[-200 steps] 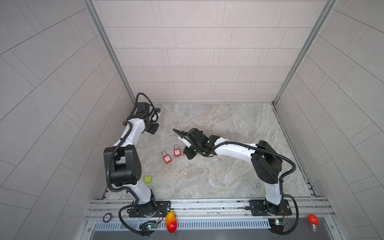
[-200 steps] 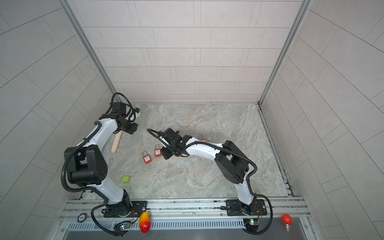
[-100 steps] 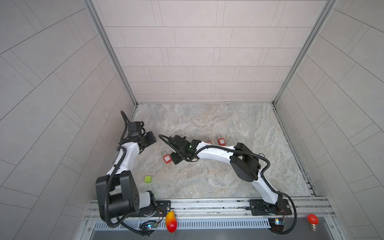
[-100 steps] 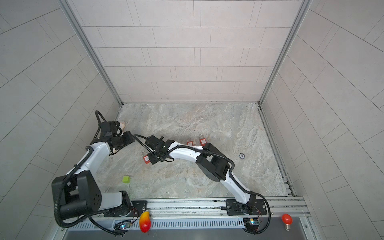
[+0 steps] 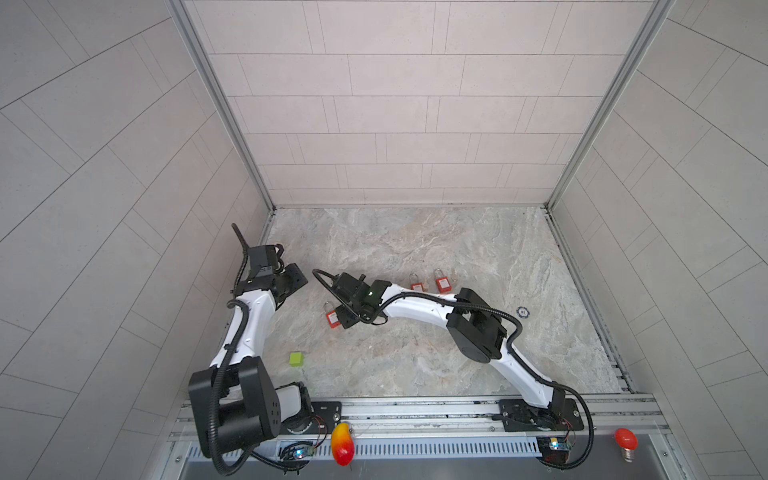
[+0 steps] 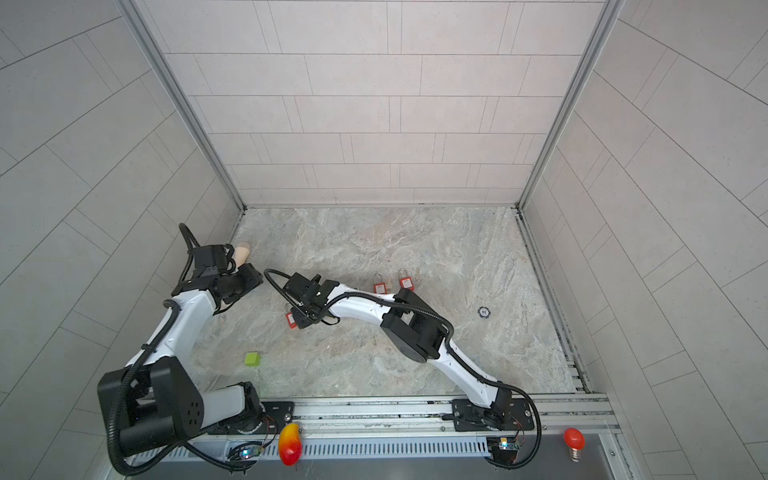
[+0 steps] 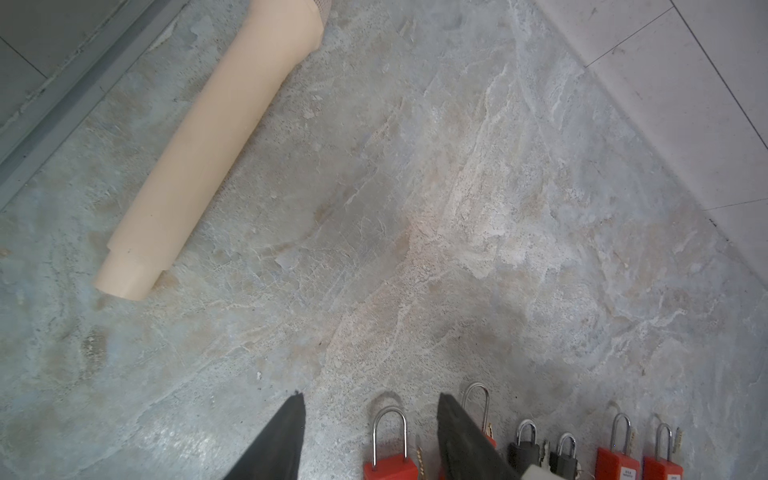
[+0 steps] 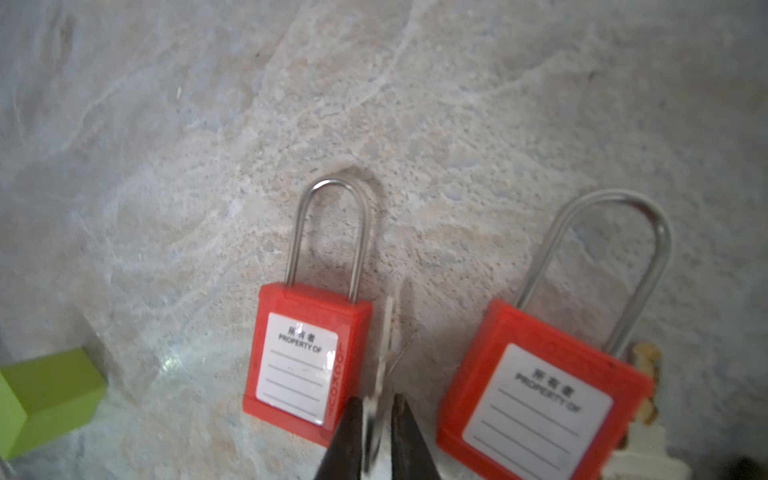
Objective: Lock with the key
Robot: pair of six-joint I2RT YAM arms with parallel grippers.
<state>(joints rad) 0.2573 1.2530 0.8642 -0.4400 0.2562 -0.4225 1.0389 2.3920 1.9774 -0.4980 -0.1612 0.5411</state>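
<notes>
The right gripper (image 8: 376, 419) is hovering at bottom centre of the right wrist view. Its jaws are standing narrow with the key (image 8: 384, 345) on edge between them — whether they are gripping it cannot be told. The key is lying between the red padlock (image 8: 307, 361) at centre and the second padlock (image 8: 536, 403) at lower right. The left gripper (image 7: 370, 399) is hanging with its jaws wide — empty.

Counted in a top view: three red padlocks (image 5: 331, 319) (image 5: 417, 286) (image 5: 444, 284), one green cube (image 5: 296, 358), one round token (image 5: 523, 311). In the left wrist view: four red padlocks, two dark padlocks (image 7: 524, 451), one beige roll (image 7: 208, 145). In the right wrist view: one key (image 8: 386, 332).
</notes>
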